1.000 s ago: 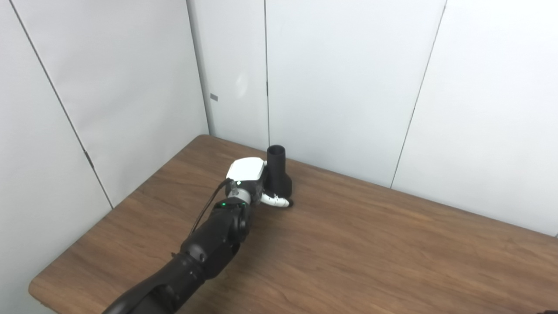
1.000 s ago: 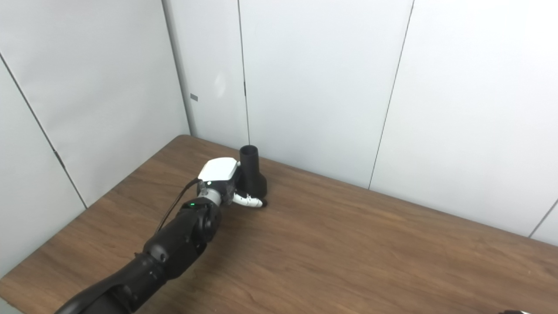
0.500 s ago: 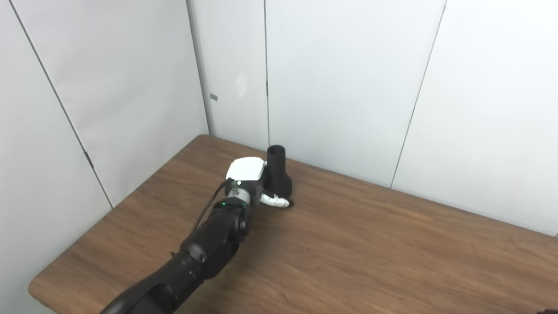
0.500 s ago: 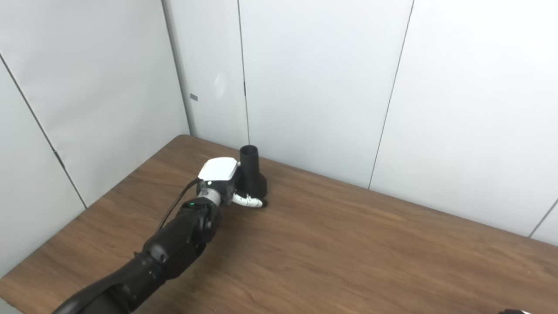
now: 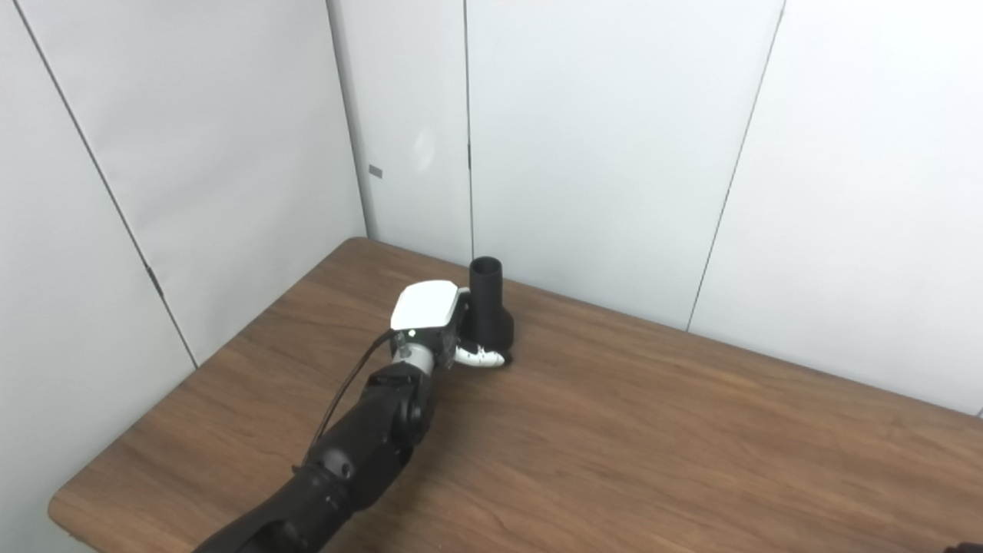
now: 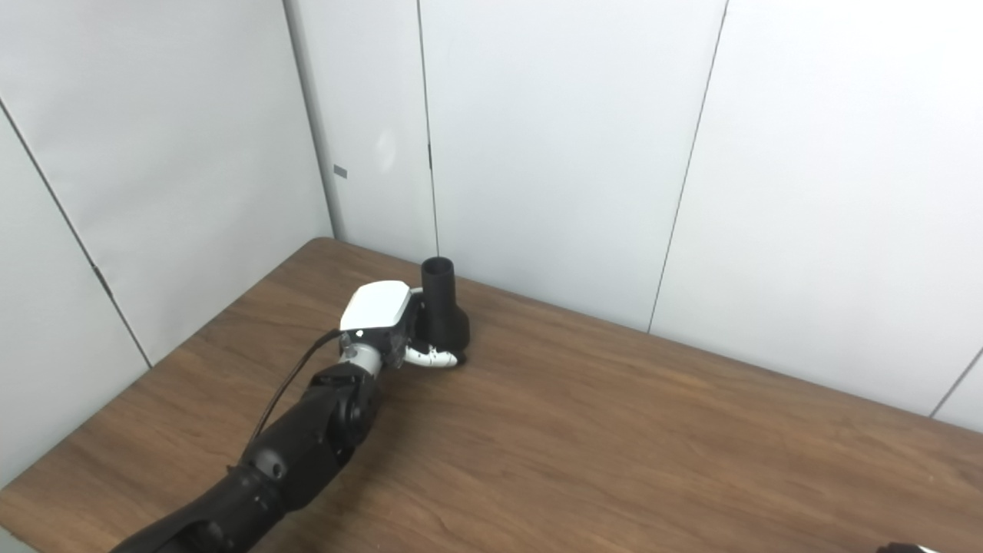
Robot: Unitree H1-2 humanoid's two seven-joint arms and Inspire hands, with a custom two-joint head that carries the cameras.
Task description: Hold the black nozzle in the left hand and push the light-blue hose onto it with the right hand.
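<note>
The black nozzle (image 5: 488, 310) stood upright on its wide base on the wooden table (image 5: 691, 445), near the far edge and close to the white wall panels (image 5: 599, 146), narrow open end pointing up. Its position matched that of one second and half a second earlier; it had not been lifted or tilted.

What had changed was the left hand (image 5: 438, 326). Its white back plate sat slightly further left and lower than half a second before, and the forearm had swung a little with it. The whole scene barely shifted between pictures, so this was judged a real, small adjustment of the hand rather than a camera move. It suggested that the grasp was being settled, not that the lift had begun.

The left hand lay against the left side of the nozzle's base. The thumb (image 5: 482, 358) curved across the front of the base at table level, touching or nearly touching it. The fingers were hidden behind the palm and the nozzle, so the closure on the far side could not be confirmed; the hand appeared partly wrapped around the base rather than spread.

The light-blue hose was not visible in either view. Only a sliver of something showed at the lower right corner, too little to identify, and the right hand could not be made out.
</note>
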